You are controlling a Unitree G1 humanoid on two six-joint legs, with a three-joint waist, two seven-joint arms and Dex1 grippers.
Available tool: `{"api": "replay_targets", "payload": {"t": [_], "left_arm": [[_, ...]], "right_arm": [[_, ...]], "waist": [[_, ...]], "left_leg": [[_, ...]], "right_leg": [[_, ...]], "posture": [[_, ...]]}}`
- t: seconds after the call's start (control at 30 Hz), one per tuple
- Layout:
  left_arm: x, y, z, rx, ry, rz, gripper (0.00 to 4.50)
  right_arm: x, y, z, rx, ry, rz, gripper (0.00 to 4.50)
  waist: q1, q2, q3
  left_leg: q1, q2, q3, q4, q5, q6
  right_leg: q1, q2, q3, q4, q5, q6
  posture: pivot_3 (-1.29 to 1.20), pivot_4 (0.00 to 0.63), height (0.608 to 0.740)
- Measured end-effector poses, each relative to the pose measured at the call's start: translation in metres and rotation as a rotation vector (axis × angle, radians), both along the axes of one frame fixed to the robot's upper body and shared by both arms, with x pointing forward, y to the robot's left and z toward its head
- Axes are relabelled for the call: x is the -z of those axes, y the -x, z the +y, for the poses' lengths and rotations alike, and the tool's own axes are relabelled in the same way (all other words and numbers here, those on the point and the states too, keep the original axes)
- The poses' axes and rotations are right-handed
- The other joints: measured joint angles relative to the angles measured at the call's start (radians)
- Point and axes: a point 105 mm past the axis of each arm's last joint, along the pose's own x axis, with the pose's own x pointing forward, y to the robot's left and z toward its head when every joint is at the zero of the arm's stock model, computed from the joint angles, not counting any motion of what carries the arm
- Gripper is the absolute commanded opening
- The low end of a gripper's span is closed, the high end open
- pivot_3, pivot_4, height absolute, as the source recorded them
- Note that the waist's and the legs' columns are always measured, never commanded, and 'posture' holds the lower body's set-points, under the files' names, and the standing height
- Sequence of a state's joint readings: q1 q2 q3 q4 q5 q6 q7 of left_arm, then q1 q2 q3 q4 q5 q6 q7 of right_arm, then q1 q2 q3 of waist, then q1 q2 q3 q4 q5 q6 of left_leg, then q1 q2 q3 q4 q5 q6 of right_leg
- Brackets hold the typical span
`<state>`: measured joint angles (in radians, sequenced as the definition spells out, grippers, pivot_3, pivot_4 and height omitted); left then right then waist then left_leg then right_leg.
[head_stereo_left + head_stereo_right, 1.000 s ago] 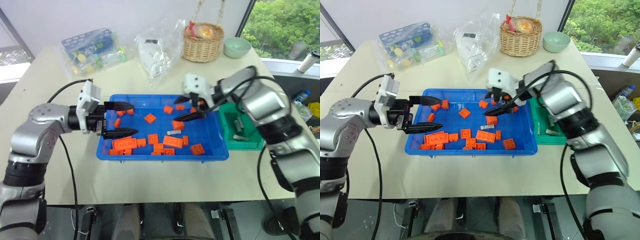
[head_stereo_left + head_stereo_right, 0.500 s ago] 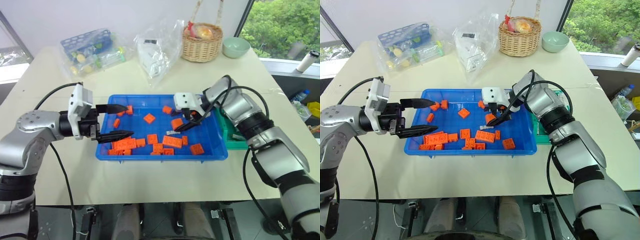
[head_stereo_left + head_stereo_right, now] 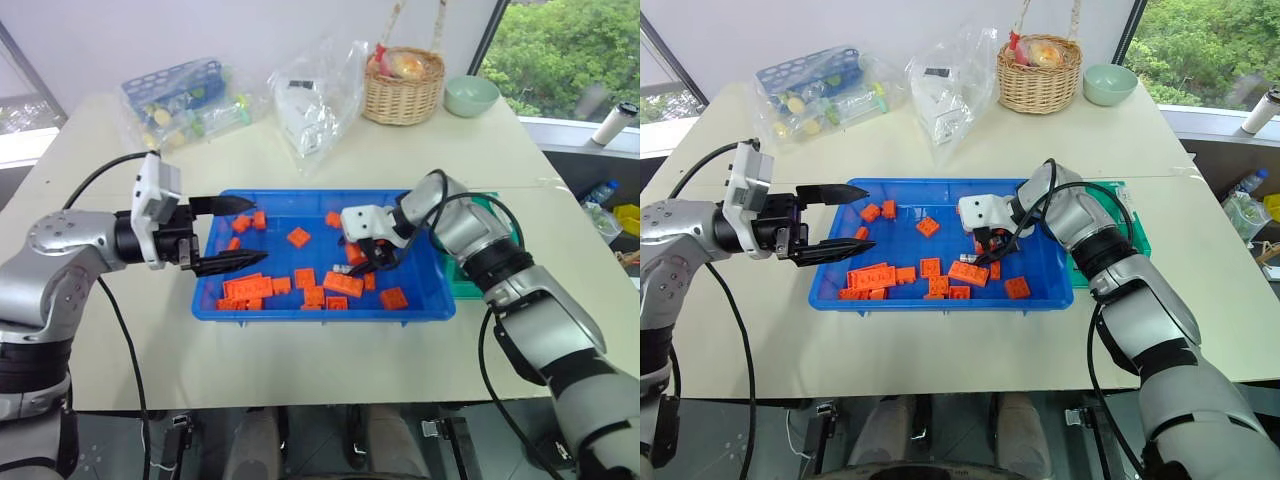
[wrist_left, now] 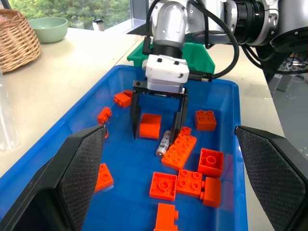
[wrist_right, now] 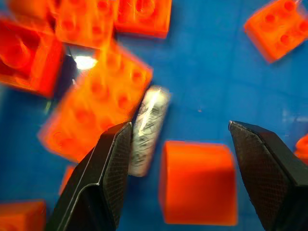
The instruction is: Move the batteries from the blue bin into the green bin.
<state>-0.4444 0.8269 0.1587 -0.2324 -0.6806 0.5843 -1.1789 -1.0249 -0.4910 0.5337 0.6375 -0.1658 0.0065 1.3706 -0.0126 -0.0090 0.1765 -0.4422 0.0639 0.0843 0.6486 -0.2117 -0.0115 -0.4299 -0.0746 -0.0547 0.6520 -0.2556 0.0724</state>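
The blue bin [image 3: 320, 312] sits mid-table, strewn with orange bricks [image 3: 346, 283]. One silver battery [image 4: 163, 143] lies on its floor beside a long brick. My right gripper [image 4: 157, 131] points down into the bin, open, straddling the battery [image 5: 149, 130] and a small orange block [image 5: 198, 180]; the battery lies just inside one of the fingers [image 5: 108, 178] and nothing is gripped. At the bin's left end hovers my left gripper [image 3: 258, 230], open, holding nothing. The green bin [image 4: 197, 55] stands against the blue bin's right side, partly behind my right arm.
A wicker basket [image 3: 405, 85] and a pale green bowl [image 3: 473, 95] stand at the back right. A bagged blue tube rack [image 3: 185, 100] and a clear plastic bag [image 3: 315, 100] lie at the back left and centre.
My right gripper has come down from above the bin's right part to its floor, now straddling the battery, still open. My left gripper has hardly moved.
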Motion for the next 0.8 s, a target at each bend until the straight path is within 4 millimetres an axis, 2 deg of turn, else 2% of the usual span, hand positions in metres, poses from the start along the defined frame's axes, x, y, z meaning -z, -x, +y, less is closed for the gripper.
{"api": "replay_targets", "payload": {"t": [0.3, 0.47, 0.53, 0.8], "left_arm": [[-0.0025, -0.0033, -0.0005, 0.000, 0.003, -0.003, 4.50], [-0.0027, -0.0040, -0.0019, 0.005, 0.003, -0.003, 4.50], [-0.0027, -0.0044, -0.0021, 0.005, 0.003, -0.002, 4.50], [-0.0028, -0.0061, -0.0013, 0.007, 0.004, -0.003, 4.50]], "right_arm": [[0.0008, -0.0020, -0.0011, -0.038, 0.021, -0.046, 3.28], [0.0017, -0.0042, -0.0047, -0.019, 0.030, -0.047, 1.12], [0.0020, -0.0039, -0.0045, -0.021, 0.031, -0.047, 0.07], [0.0018, -0.0045, -0.0053, -0.014, 0.035, -0.046, 0.01]], "waist": [[0.000, -0.002, -0.001], [0.000, -0.002, -0.002], [-0.001, -0.002, -0.002], [0.000, -0.002, -0.002]], "left_leg": [[0.002, 0.000, -0.001, 0.000, 0.000, 0.000], [0.002, 0.000, -0.001, 0.000, 0.000, 0.000], [0.002, 0.000, -0.001, 0.000, 0.000, 0.000], [0.003, 0.000, -0.001, 0.000, 0.000, 0.000]], "right_leg": [[0.003, 0.000, 0.000, 0.000, 0.000, 0.000], [0.003, 0.000, -0.001, 0.000, 0.000, 0.000], [0.003, 0.000, 0.000, 0.000, 0.000, 0.000], [0.003, 0.000, 0.000, 0.000, 0.000, 0.000]], "posture": [[0.00, 0.150, 0.736], [0.00, 0.150, 0.736], [0.00, 0.150, 0.736], [0.00, 0.150, 0.736]]}}
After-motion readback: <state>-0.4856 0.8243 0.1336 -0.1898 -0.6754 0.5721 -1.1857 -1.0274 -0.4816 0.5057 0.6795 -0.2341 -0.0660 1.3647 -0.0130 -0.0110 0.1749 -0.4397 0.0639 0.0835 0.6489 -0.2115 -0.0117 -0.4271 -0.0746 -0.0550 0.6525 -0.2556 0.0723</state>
